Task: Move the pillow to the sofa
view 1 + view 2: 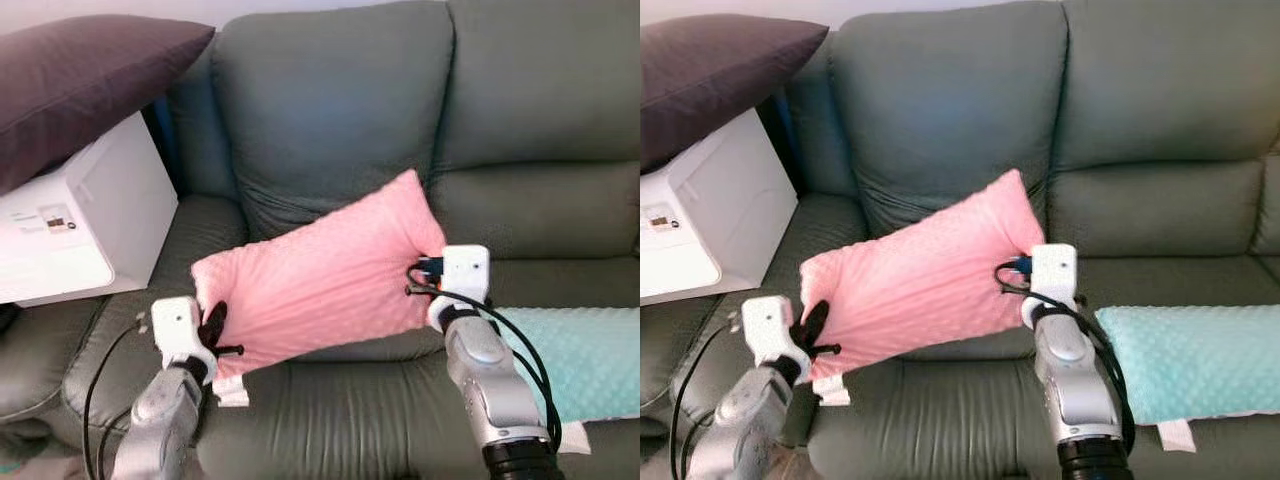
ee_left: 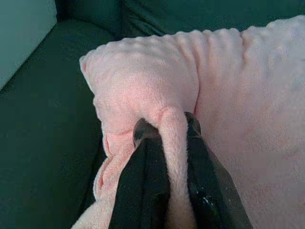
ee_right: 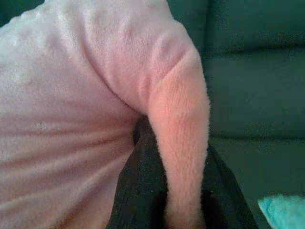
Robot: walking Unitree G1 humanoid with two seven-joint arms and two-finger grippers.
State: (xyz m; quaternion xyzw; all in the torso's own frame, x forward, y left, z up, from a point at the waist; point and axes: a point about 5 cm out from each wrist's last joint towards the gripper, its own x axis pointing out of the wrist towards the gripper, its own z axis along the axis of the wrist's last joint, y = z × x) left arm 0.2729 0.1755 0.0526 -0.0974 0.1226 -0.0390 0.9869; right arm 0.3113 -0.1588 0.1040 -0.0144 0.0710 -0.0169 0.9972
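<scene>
While both arms held it aloft, the pink pillow (image 1: pixel 325 273) hung tilted over the grey sofa (image 1: pixel 330 120) seat, w/ left gripper (image 1: pixel 213 330) pinching a fold at its lower-left corner and right gripper (image 1: pixel 418 276) pinching its right edge. Carry looked nearly done; lowering & release remained. A teal pillow (image 1: pixel 580 360) lay nearby on the seat; a dark purple cushion (image 1: pixel 80 75) sat atop a white appliance (image 1: pixel 85 220).

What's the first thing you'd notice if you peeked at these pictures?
A big pink pillow held up over the grey sofa, tilted, pinched at each end by the left gripper and the right gripper. A mint-green pillow lies on the seat to the robot's right.
</scene>
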